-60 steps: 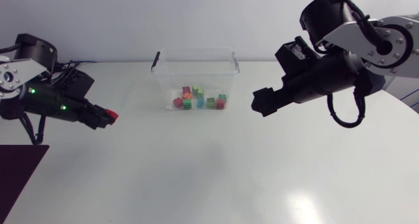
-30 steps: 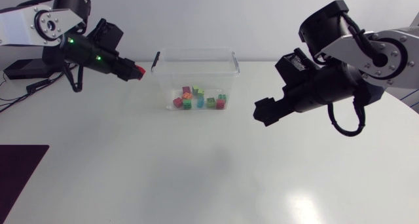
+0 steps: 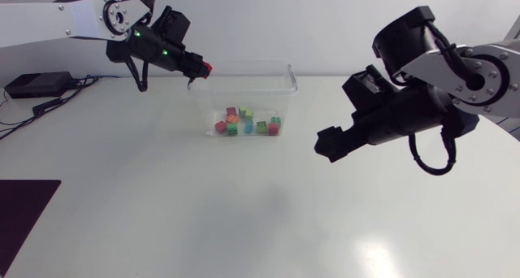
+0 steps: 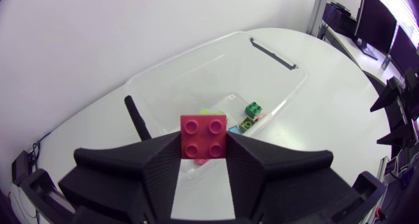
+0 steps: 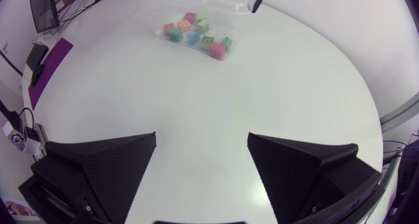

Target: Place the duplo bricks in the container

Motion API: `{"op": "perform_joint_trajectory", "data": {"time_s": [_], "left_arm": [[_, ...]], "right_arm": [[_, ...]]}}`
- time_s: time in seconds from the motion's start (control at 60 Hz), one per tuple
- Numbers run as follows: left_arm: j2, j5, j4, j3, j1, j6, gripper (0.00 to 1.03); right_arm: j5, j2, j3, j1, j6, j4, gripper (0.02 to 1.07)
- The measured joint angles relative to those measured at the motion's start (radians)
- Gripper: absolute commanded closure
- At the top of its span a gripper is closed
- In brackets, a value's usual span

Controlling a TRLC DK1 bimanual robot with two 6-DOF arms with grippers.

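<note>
Red brick [image 4: 204,137]: sits clamped between the fingers of the left hand [image 3: 199,64], studs toward the wrist camera, raised over the left end of the container [image 3: 289,81], just by its black handle [image 3: 193,75]. Other bricks [image 3: 245,122]: lie in a loose cluster on the container floor, red, green, orange, pink and blue among them. Container: clear, open-topped, stands at the back middle of the bench [image 3: 244,221]. Right hand [image 3: 329,140]: hangs above the bench to the right of the container, well apart from it, fingers spread wide, container ahead of it. Left arm [image 3: 57,18]: comes in from the back left, stretched almost level. Black box [image 3: 36,84] with cables: rests at the bench's far left. Dark mat [image 3: 24,209]: lies at the near left corner.
</note>
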Motion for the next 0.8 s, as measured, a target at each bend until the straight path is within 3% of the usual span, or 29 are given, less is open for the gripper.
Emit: {"op": "perform_joint_trajectory", "data": {"time_s": [0.317, 0.367, 0.417, 0.433, 0.467, 0.483, 0.5, 0.8], "left_arm": [[0.13, 0.0, 0.008, 0.143, -0.018, -0.007, 0.74], [0.144, 0.0, 0.008, 0.161, -0.024, -0.008, 0.62], [0.158, -0.001, 0.008, 0.177, -0.032, -0.019, 0.4], [0.16, -0.004, 0.008, 0.181, -0.034, -0.019, 0.28], [0.166, -0.005, 0.008, 0.186, -0.039, -0.025, 0.17], [0.167, -0.006, 0.008, 0.187, -0.04, -0.026, 0.06], [0.168, -0.01, 0.008, 0.188, -0.042, -0.026, 0.03], [0.164, -0.027, -0.031, 0.197, -0.043, -0.056, 0.04]], "right_arm": [[-0.007, -0.005, -0.019, 0.0, -0.004, 0.002, 0.06], [-0.007, -0.005, -0.02, 0.0, -0.004, 0.002, 0.06], [-0.007, -0.005, -0.023, 0.0, -0.004, 0.002, 0.06], [-0.007, -0.007, -0.024, 0.0, -0.004, 0.003, 0.06], [-0.007, -0.009, -0.027, 0.0, -0.004, 0.003, 0.06], [-0.007, -0.01, -0.028, 0.0, -0.004, 0.003, 0.06], [-0.007, -0.011, -0.028, 0.0, -0.004, 0.003, 0.06], [-0.006, -0.039, -0.037, -0.001, -0.021, 0.014, 0.06]]}}
